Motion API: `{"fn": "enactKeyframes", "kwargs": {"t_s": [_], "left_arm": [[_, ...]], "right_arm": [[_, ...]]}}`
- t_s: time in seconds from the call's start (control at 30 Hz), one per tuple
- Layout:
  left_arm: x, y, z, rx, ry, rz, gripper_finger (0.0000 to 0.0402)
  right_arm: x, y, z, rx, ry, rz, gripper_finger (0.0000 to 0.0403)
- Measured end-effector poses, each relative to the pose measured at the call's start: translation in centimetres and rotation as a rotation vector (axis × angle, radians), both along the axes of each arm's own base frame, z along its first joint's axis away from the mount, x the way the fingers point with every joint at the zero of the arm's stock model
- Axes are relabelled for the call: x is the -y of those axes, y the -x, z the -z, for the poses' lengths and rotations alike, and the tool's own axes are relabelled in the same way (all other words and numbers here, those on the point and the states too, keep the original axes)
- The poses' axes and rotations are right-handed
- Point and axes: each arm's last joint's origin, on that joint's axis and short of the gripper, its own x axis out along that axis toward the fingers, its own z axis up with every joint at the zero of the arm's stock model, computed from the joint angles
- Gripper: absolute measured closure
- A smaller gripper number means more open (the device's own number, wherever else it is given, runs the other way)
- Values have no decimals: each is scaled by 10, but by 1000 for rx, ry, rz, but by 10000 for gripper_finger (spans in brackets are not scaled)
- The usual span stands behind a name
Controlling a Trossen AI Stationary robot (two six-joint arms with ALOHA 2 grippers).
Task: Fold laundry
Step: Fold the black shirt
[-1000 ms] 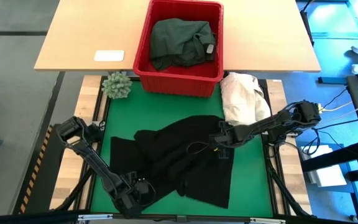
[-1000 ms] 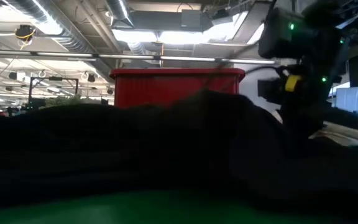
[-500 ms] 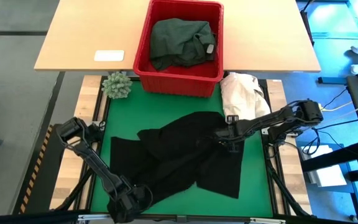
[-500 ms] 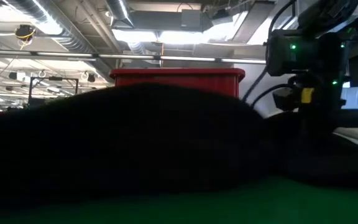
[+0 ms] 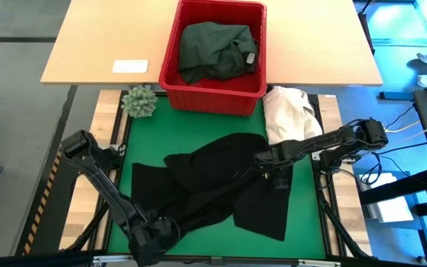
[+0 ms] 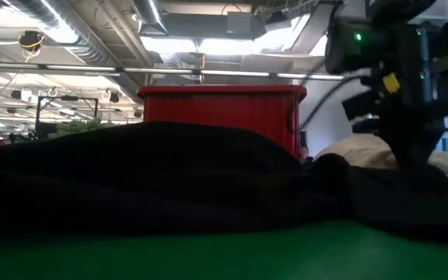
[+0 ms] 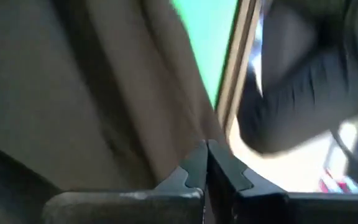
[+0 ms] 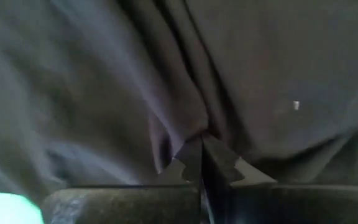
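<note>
A black garment (image 5: 221,185) of the laundry lies crumpled on the green mat (image 5: 199,130), and both grippers are shut on it. My left gripper (image 5: 161,228) is at its near left part, close to the table's near edge. My right gripper (image 5: 278,176) stands over its right part and shows at the right of the low view (image 6: 411,167). A dark green garment (image 5: 217,48) lies bunched inside the red basket (image 5: 170,70) at the far edge. My left gripper pinches the black garment's near left part (image 7: 182,140) between its two fingers, slanting down from the near left. Cloth runs away from the fingertips in long creases; one layer or several, I cannot tell. My right gripper pinches a gathered fold of the garment's right part (image 8: 188,127) between its two fingers, from above, pointing down. The cloth puckers toward the fingertips, and the rest of the garment lies on the mat.
A cream-white cloth heap (image 5: 288,115) lies at the mat's far right corner, close to my right arm. A small green plant (image 5: 139,101) stands at the far left corner. A white card (image 5: 130,67) lies on the wooden table beyond.
My right gripper has risen and gone toward the table's right edge with its fold, tipping to point more nearly straight down. The garment's right part has spread out rightward over the mat. My left gripper has lifted a little with its part of the cloth. Both stay shut.
</note>
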Motion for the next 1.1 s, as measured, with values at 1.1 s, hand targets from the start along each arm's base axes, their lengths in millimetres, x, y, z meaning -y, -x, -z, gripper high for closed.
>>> {"fn": "enactKeyframes", "kwargs": {"t_s": [1.1], "left_arm": [[-135, 38, 58, -479, -555, -504, 401]], "right_arm": [[120, -47, 31, 222, 356, 325, 403]]}}
